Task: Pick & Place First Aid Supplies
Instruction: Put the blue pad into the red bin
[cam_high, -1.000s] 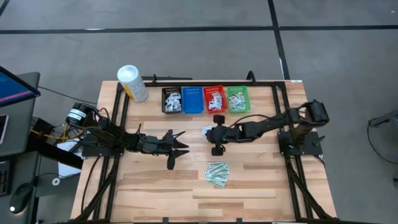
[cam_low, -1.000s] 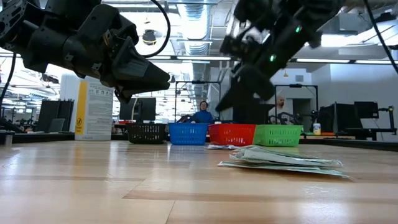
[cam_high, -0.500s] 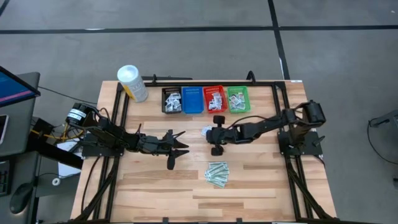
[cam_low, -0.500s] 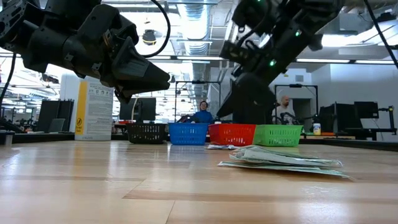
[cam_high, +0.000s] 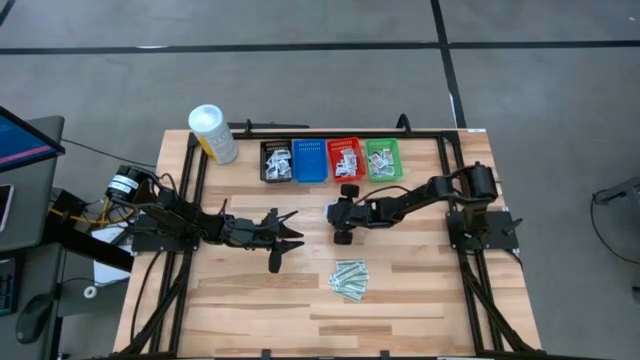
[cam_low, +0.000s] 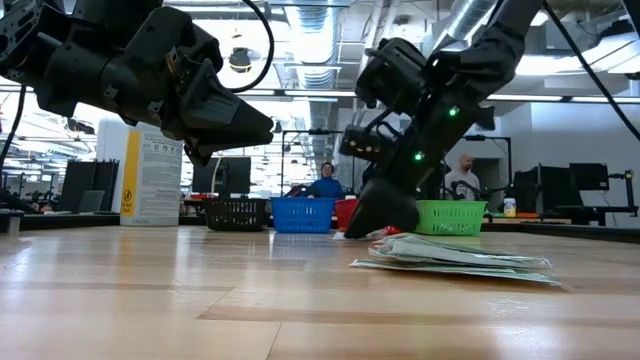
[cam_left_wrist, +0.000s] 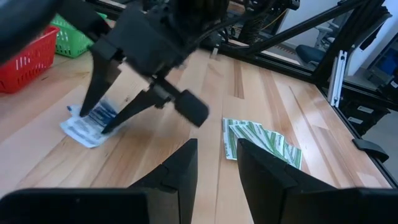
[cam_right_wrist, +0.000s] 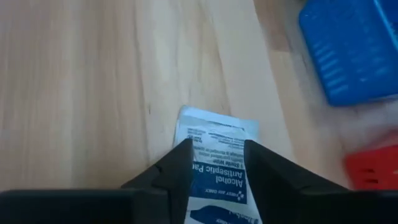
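the left claw (cam_high: 285, 232) hangs apart over the worktop (cam_high: 240, 290), waiting. the right claw (cam_left_wrist: 106, 121) is down, fingers apart astride the alcohol prep pad packet (cam_right_wrist: 214, 158) lying before the baskets. this looks like the pick; next, closing on the packet and lifting.

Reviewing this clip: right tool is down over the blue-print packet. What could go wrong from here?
The right tool straddles the packet, which lies flat on the table; the fingertips may scrape the wood and slide it rather than lift it.

The red basket and blue basket sit close together, so a drop could land in the wrong one.
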